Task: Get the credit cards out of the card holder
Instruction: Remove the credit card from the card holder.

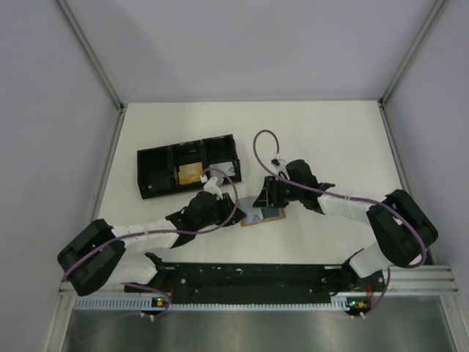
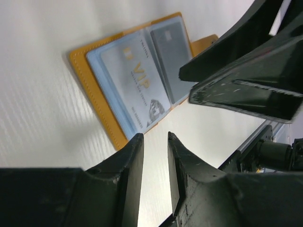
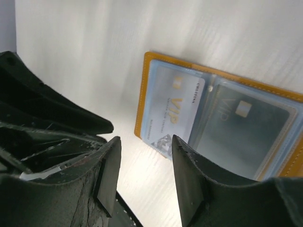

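The holder lies open and flat on the white table, its cards tucked in clear sleeves. A pale blue VIP card sits in one sleeve and a grey card in the next. Both are inside the holder's orange border.

The left gripper hangs just beside the holder's left end. Its jaws stand a narrow slit apart, with only bare table showing between them. The right gripper comes in from the holder's opposite side, jaws parted wider and gripping nothing. One of its fingertips overlaps the VIP card's corner in the right wrist view. It does not touch the card.

The top view shows the holder lying between the two arms, which meet over it from left and right. That view also shows a black tray beyond the holder to its left, only a small gap from it. A tan item lies in the tray's middle compartment. Neither wrist view shows the tray.

The wrist views alone show the print on the cards and the gap between each pair of jaws. In the left wrist view the right gripper's fingers loom over the holder's tab end.
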You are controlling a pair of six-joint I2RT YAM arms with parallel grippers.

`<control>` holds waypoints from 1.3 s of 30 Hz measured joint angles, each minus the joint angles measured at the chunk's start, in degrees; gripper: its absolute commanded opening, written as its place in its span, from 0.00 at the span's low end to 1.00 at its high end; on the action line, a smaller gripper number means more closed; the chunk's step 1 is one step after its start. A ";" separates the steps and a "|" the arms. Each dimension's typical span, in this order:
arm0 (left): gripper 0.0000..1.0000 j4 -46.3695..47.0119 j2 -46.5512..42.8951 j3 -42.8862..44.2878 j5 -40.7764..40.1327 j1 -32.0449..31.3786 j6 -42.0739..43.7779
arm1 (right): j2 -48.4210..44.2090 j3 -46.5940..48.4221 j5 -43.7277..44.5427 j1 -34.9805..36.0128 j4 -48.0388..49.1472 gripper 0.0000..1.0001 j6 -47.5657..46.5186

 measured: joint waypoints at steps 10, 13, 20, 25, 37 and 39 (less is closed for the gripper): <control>0.18 4.22 14.91 10.01 3.96 5.14 1.14 | 8.44 1.14 -0.61 -2.64 2.29 0.40 -0.37; 0.10 4.79 18.71 10.75 5.11 5.77 1.49 | 9.64 1.14 -1.40 -3.08 4.37 0.37 -0.31; 0.00 7.17 21.90 10.27 6.80 5.97 -0.04 | 12.39 0.81 -4.15 -3.58 8.83 0.27 0.55; 0.00 9.90 22.25 8.92 7.78 5.97 -1.44 | 13.05 -0.52 -5.38 -4.15 11.61 0.15 1.68; 0.12 13.92 20.94 5.07 9.20 7.02 -3.50 | 14.56 -3.39 -9.27 -5.66 17.20 0.00 3.93; 0.15 12.79 19.10 3.91 9.11 7.34 -3.52 | 14.56 -3.85 -9.70 -5.68 17.81 0.00 4.17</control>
